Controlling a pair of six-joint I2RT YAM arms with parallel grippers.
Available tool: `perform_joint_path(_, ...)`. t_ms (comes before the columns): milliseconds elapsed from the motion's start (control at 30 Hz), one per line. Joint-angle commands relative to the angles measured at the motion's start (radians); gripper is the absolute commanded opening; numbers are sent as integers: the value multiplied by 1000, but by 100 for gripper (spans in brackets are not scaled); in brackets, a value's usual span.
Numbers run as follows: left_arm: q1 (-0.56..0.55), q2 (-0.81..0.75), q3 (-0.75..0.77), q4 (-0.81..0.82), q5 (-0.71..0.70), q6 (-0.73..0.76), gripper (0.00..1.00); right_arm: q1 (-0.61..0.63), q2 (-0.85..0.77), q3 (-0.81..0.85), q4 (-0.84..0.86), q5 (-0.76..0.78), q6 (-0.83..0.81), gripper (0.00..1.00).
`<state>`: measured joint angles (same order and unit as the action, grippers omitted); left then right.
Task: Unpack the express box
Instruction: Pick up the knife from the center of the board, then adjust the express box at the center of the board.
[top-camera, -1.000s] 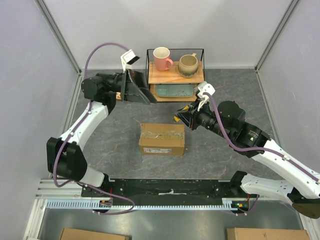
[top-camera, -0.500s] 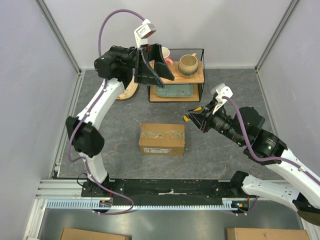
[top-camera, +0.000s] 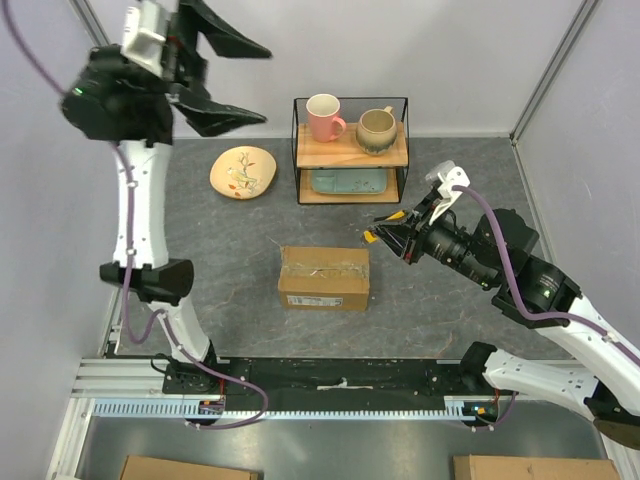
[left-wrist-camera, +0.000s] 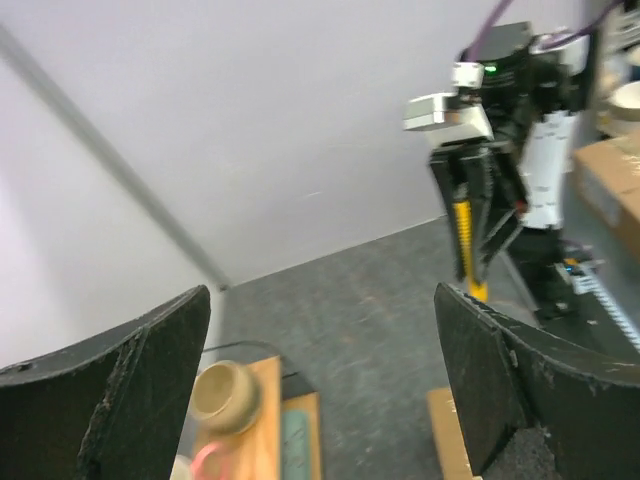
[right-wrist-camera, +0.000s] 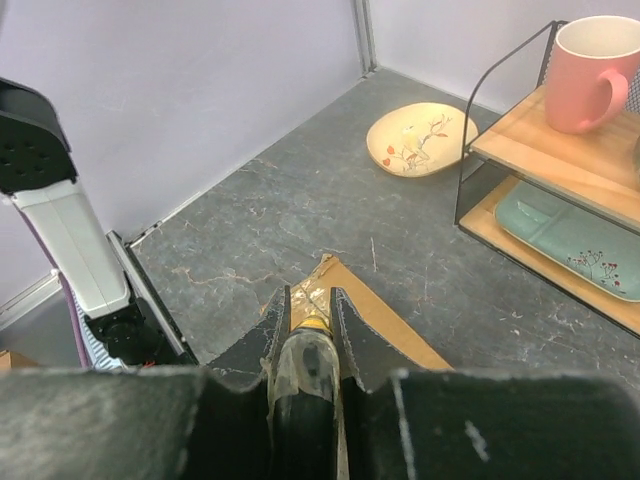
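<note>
The express box (top-camera: 324, 277) lies in the middle of the table, brown with clear tape along its top seam and a white label on its near side. My right gripper (top-camera: 385, 238) hovers high above the table, near the box's far right corner. It is shut on a black tool with a yellow tip (top-camera: 369, 238). In the right wrist view the tool (right-wrist-camera: 308, 360) sits between the fingers (right-wrist-camera: 310, 295) and points at the box corner (right-wrist-camera: 400, 330). My left gripper (top-camera: 245, 82) is open and empty, raised high at the far left. Its wrist view (left-wrist-camera: 322, 300) looks across at the wall and my right arm.
A wire shelf (top-camera: 350, 150) at the back holds a pink mug (top-camera: 323, 116), a beige mug (top-camera: 376, 129) and a teal tray (top-camera: 346, 182). A yellow plate (top-camera: 243, 171) lies to its left. Plain cardboard boxes (top-camera: 170, 468) sit below the table's near edge.
My left arm has swung up and to the left, away from the shelf, and the yellow plate now shows. My right gripper drew back slightly to the right with the tool.
</note>
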<state>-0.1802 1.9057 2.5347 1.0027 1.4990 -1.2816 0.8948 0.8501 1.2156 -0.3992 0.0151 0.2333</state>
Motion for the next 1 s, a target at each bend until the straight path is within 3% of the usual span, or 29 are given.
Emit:
perform_joint_path(0, 94, -88, -4, -771, -186, 874, 99, 1, 21, 33, 43, -14, 21, 0)
perform_joint_path(133, 94, -259, -229, -938, -414, 1071, 99, 1, 33, 53, 40, -27, 15, 0)
perform_joint_path(300, 93, -541, -655, -1272, -441, 1197, 100, 4, 49, 76, -16, 52, -31, 0)
perform_joint_path(467, 75, -831, -1181, -1458, -457, 1433, 100, 3, 67, 49, -20, 131, -72, 0)
perform_joint_path(567, 21, -904, -1321, -1634, -571, 1551, 85, 3, 95, 26, -4, 192, -97, 0)
perform_joint_path(600, 12, -912, -1349, -1659, -650, 1561, 72, 3, 107, 21, 0, 221, -101, 0)
perform_joint_path(700, -11, -938, -1433, -1720, -763, 1611, 49, 3, 128, -7, 31, 293, -127, 0)
perform_joint_path(833, -15, -1025, -1527, -1776, -728, 1694, 45, 1, 179, -42, 63, 368, -178, 0)
perform_joint_path(967, -51, -1074, -1591, -1843, -729, 1781, 34, 1, 259, -76, 86, 434, -215, 0)
